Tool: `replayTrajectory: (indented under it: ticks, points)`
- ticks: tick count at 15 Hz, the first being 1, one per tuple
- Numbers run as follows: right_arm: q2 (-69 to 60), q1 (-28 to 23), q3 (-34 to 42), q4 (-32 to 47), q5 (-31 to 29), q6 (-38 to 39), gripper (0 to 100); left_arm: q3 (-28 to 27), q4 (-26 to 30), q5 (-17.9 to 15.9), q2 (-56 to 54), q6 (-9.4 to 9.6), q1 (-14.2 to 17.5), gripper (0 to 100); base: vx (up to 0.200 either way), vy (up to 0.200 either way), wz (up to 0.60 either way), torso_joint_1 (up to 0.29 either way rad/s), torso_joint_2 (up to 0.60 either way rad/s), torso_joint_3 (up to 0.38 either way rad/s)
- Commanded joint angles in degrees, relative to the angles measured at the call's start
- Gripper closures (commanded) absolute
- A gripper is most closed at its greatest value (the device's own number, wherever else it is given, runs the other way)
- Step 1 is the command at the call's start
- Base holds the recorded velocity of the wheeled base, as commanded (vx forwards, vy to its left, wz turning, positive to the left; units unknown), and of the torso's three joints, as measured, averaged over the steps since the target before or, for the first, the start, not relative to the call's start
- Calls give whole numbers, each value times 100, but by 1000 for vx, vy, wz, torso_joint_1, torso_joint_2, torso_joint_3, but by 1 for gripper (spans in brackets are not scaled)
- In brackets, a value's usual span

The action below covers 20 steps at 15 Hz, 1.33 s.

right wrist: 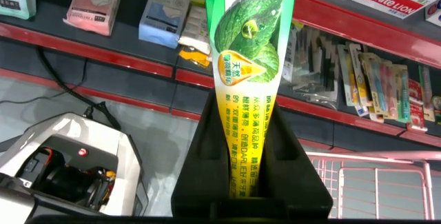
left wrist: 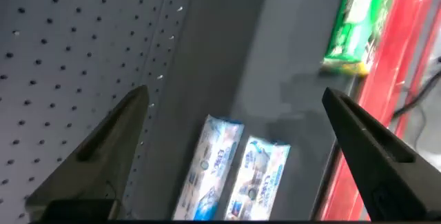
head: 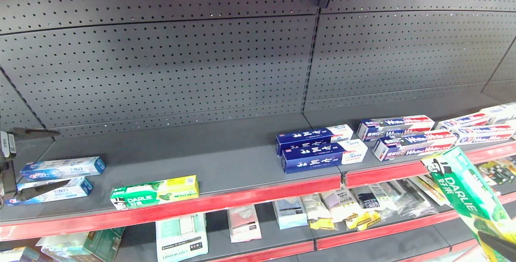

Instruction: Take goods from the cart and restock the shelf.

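Right gripper: shut on the lower end of a green toothpaste box, which is clamped between both jaws and stands up and forward out of them.
Held box: carried tilted, in front of the shelf and low against its red lip, not yet over the board.
Cart: a red wire frame just below and behind the right gripper is possibly the cart; too little of it is seen to be sure.
Red lip: ahead of the gripper. The box should be lifted clear of it before being pushed inward.
Bare shelf: up and to the left of the gripper, between the dark-blue boxes and a matching green box.
Matching green box: laid flat along the front edge, well to the left of the gripper. The held box is best turned flat the same way, long side along the lip, and set just beside it.
Release: the jaws should be parted only once the box is resting on the board.
Left gripper: wide open and holding nothing, held over two light-blue boxes at the far left, well apart from the right gripper.
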Motion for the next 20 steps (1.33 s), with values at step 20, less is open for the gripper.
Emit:
replayTrajectory:
  ticks: [20]
  points:
    - [49,11,-102,0,166,350,100,4226,-6096,4529,-2555,-8768,-1960,0,0,0,0,0,0,0]
